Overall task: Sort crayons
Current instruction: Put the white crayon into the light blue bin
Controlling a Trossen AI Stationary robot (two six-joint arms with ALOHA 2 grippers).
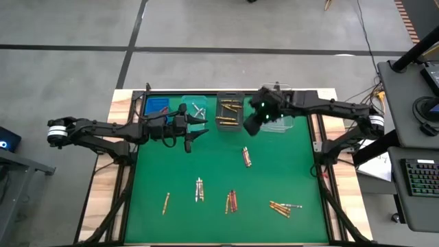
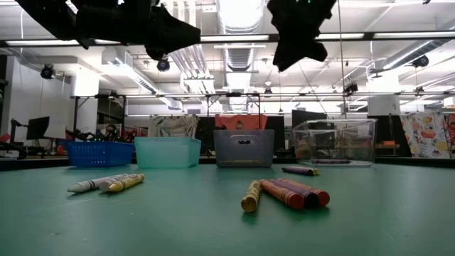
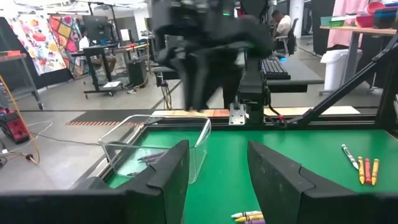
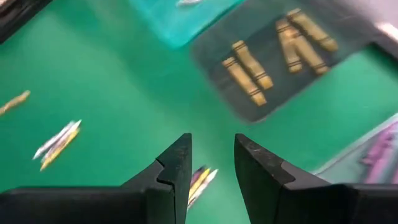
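Loose crayons lie flat on the green mat in small groups: one group of three mid-table, others near the front (image 1: 199,189) (image 1: 231,201) (image 1: 285,207) (image 1: 166,202). Gold crayons lie in the grey bin (image 1: 230,110) and purple ones in the clear bin (image 4: 373,149). My left gripper (image 1: 195,130) hangs open and empty above the mat, in front of the teal bin (image 1: 194,108). My right gripper (image 1: 250,127) is open and empty above the mat, in front of the grey bin (image 4: 280,56), with the mid-table crayons (image 4: 199,180) below its fingers.
Four bins stand in a row along the far edge: blue (image 2: 98,153), teal (image 2: 167,151), grey (image 2: 244,147), clear (image 2: 334,142). The two grippers hang close to each other in front of that row. People and desks show in the room beyond the table.
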